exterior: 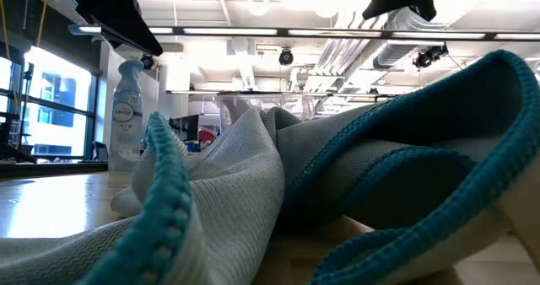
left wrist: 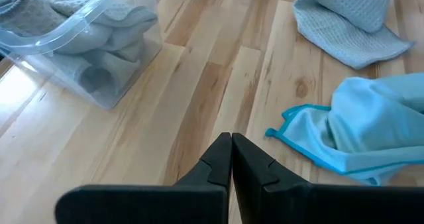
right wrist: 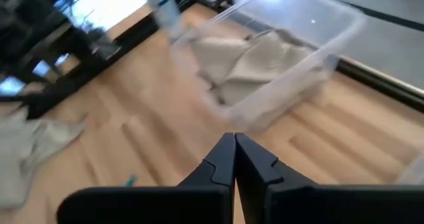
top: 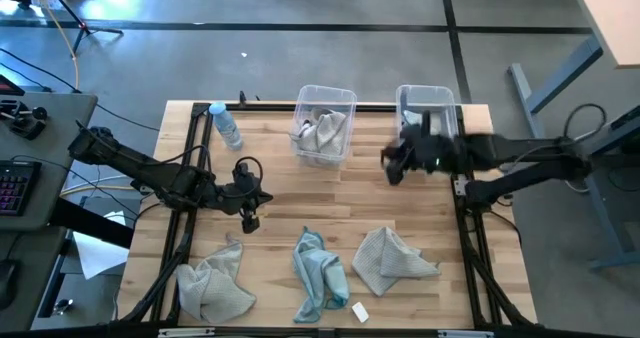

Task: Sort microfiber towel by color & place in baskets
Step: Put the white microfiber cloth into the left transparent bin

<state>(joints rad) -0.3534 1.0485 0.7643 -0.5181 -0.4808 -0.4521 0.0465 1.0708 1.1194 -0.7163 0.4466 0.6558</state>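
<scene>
We see three soft microfiber towels lying loose along the near edge of the pale wooden slat table [top: 300, 193]: a crumpled pale grey towel [top: 212, 283] on the left, a light blue-teal towel [top: 319, 274] with a darker stitched hem in the middle, and a second pale grey towel [top: 392, 260] to its right. A small white block [top: 359, 312] sits just beside the teal one. At the far edge stand two clear rectangular plastic baskets; the left basket [top: 303, 102] holds bunched grey cloth [top: 322, 131], while the right basket [top: 445, 100] is partly hidden by the right arm. A small plastic spray bottle [top: 227, 124] stands left of them.

Our left gripper [top: 247, 218] hovers over bare wood, its fingers [left wrist: 215, 164] pressed together and empty. Our right gripper [top: 392, 169] hangs near the right basket, fingers [right wrist: 220, 161] likewise closed on nothing.

Around the table lies grey concrete floor [top: 300, 48]; overhead, white ducts and strip lights cross the ceiling [exterior: 278, 32].
</scene>
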